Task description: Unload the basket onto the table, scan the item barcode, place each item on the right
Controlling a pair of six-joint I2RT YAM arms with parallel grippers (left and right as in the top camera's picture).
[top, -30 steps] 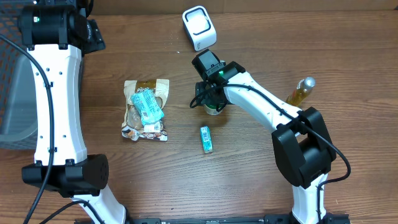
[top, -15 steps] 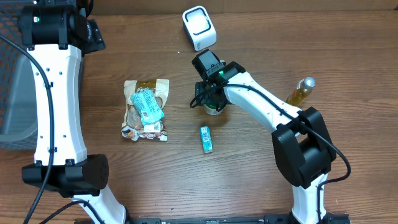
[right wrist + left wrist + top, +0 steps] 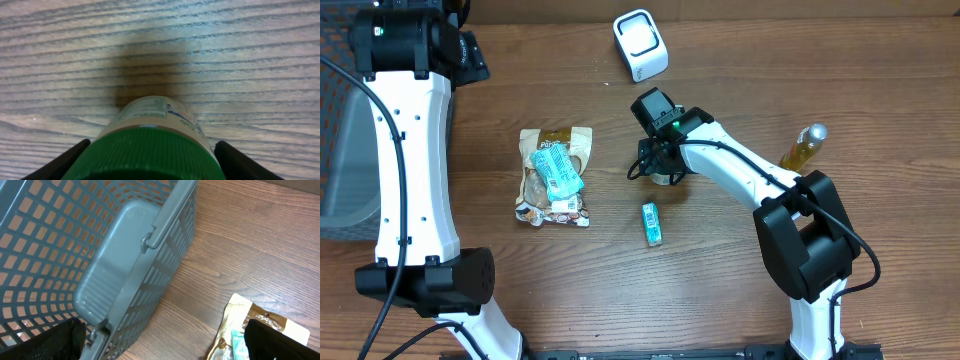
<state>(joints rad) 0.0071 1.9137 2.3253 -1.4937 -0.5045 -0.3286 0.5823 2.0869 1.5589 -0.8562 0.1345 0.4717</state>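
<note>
Overhead, right gripper [image 3: 663, 168] hides green-capped jar [image 3: 150, 145]; label print unreadable, cannot tell if clamped; left gripper [image 3: 165, 347], well apart from jar, spread wide.

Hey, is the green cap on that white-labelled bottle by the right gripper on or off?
On. The ribbed green cap sits over the top of the white-labelled bottle in the right wrist view.

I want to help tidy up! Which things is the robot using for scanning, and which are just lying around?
For the job: right claw, set around the green-lidded jar; white scanner.

Just lying about: snack bag, teal packet on it, small teal pack, amber bottle, grey basket.
</note>
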